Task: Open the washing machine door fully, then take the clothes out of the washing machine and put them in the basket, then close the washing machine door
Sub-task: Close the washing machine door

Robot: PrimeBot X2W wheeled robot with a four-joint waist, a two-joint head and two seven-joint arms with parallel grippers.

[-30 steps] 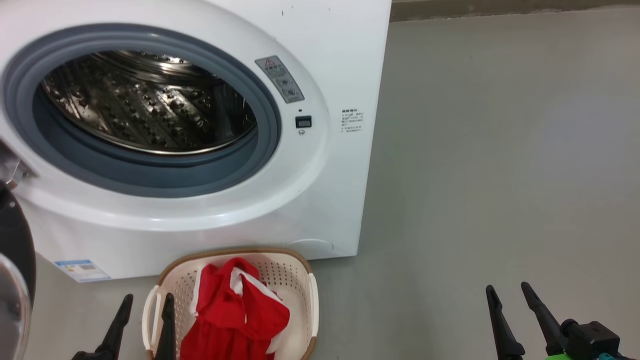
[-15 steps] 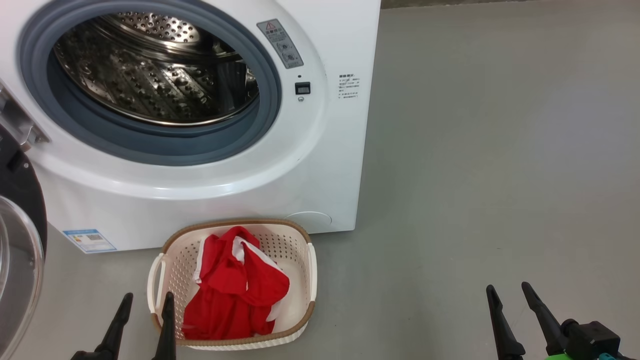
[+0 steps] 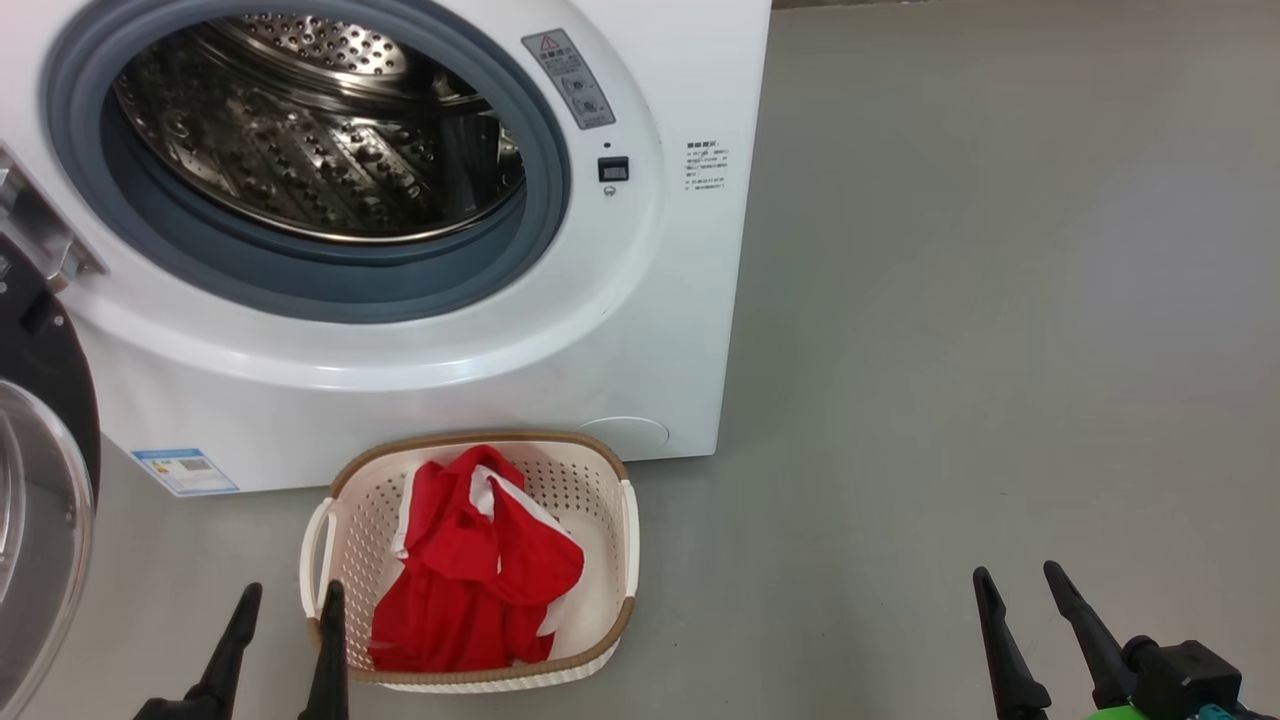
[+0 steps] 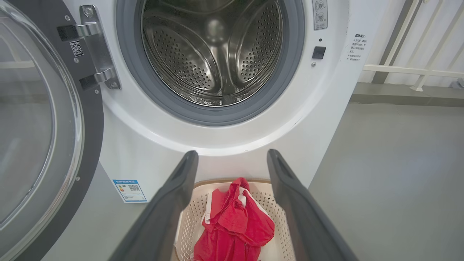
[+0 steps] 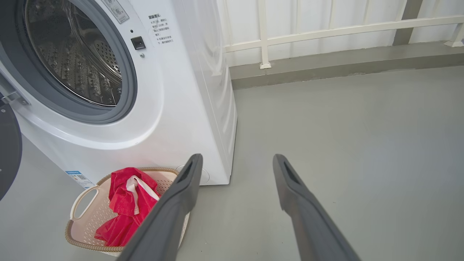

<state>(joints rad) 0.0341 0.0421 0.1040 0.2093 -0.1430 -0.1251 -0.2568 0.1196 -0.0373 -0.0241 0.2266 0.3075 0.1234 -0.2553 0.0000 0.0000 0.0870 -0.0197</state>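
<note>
Grey floor (image 3: 950,350): bright red clothes (image 3: 470,575) lie in the cream perforated basket (image 3: 480,439); the round black-rimmed glass door (image 3: 40,480) stands open leftward, nearest the left gripper (image 3: 291,590), spread empty like the right gripper (image 3: 1015,570).

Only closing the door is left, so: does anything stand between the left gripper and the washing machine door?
Nothing visible does. The left gripper hangs open, with only floor between it and the washing machine door on its left; the basket sits on its right.
</note>
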